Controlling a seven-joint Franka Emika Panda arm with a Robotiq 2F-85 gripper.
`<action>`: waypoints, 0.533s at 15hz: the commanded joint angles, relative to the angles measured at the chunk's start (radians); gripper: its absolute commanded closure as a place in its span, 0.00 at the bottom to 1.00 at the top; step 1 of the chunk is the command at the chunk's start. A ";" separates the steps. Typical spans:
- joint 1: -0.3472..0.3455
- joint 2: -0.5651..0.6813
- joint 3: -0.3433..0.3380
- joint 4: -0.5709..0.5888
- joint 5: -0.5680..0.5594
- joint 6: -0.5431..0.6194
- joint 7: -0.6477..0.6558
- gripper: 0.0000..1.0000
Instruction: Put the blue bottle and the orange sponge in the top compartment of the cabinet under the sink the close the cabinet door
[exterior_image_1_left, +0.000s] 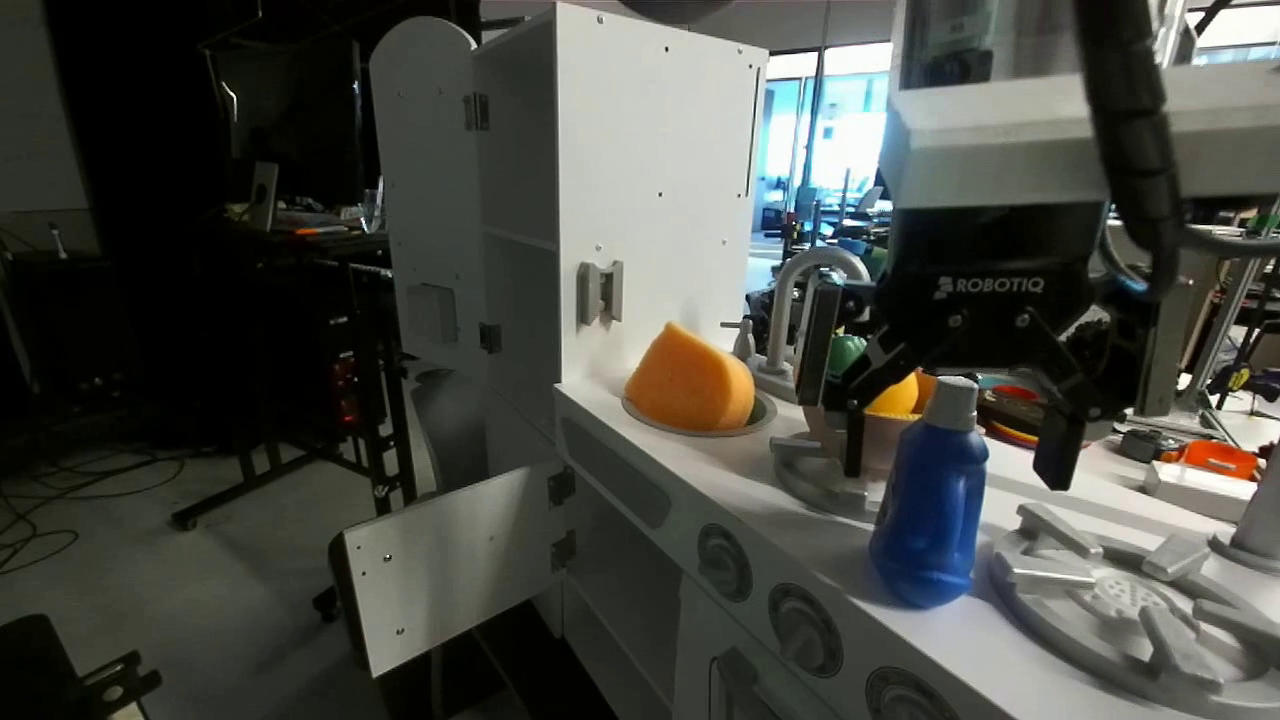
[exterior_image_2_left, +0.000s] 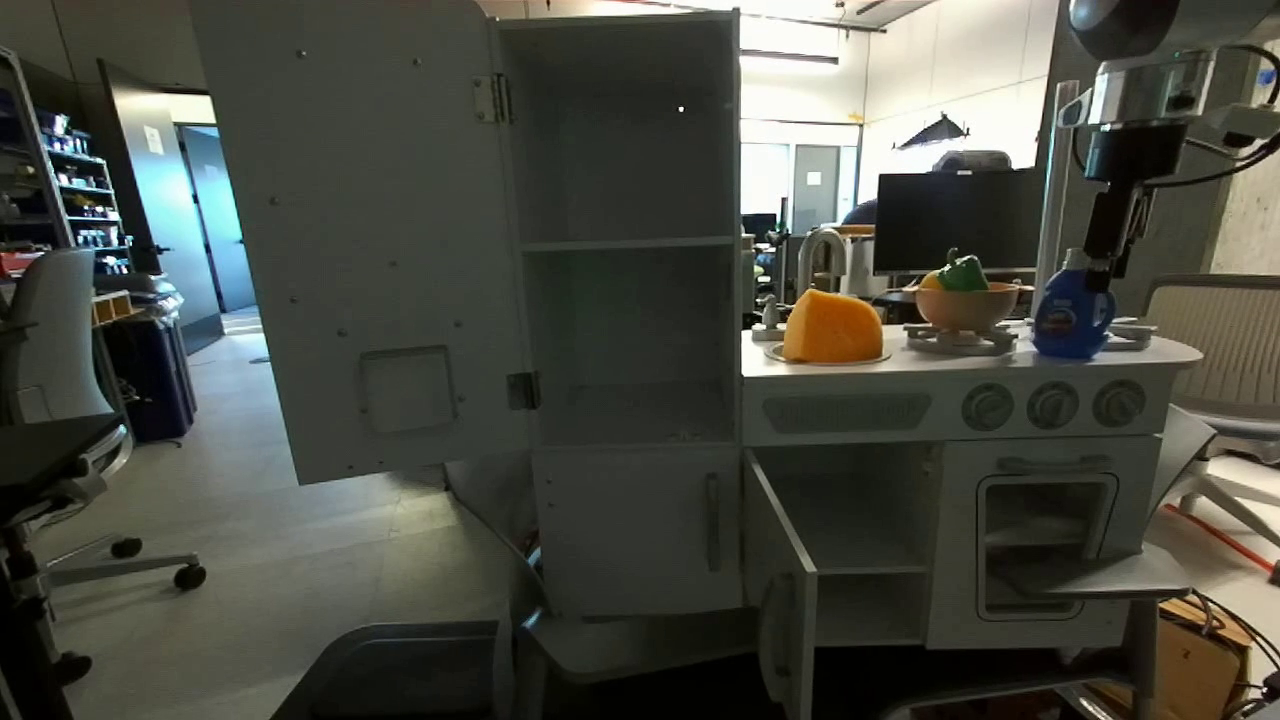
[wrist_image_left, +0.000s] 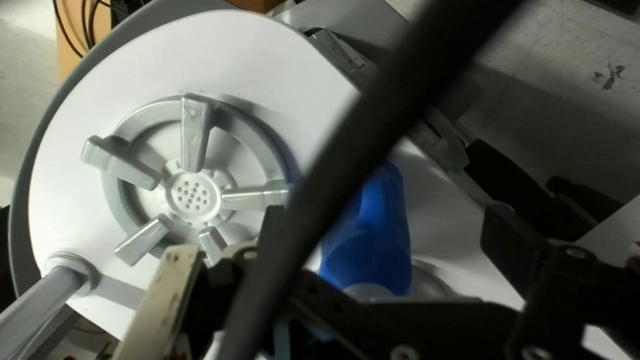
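The blue bottle (exterior_image_1_left: 930, 510) with a grey cap stands upright on the white counter; it also shows in an exterior view (exterior_image_2_left: 1068, 322) and the wrist view (wrist_image_left: 370, 235). My gripper (exterior_image_1_left: 957, 458) is open at cap height. Its fingers show on either side of the bottle, with no grip visible; it also appears in an exterior view (exterior_image_2_left: 1105, 262) and the wrist view (wrist_image_left: 387, 220). The orange sponge (exterior_image_1_left: 690, 382) sits in the sink, also in an exterior view (exterior_image_2_left: 833, 328). The under-sink cabinet door (exterior_image_2_left: 785, 590) stands open, showing the top compartment (exterior_image_2_left: 850, 520) above a shelf.
A burner (wrist_image_left: 192, 192) lies beside the bottle. A bowl (exterior_image_2_left: 967, 308) with toy vegetables stands on the rear burner. A faucet (exterior_image_2_left: 822, 250) rises behind the sink. A tall cabinet (exterior_image_1_left: 655, 180) stands beside it, door open. A dark cable (wrist_image_left: 350, 165) crosses the wrist view.
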 joint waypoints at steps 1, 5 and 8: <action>-0.017 0.055 0.028 0.073 0.024 -0.008 0.005 0.00; -0.030 0.073 0.039 0.109 0.026 -0.020 -0.001 0.00; -0.044 0.078 0.042 0.126 0.033 -0.014 -0.011 0.28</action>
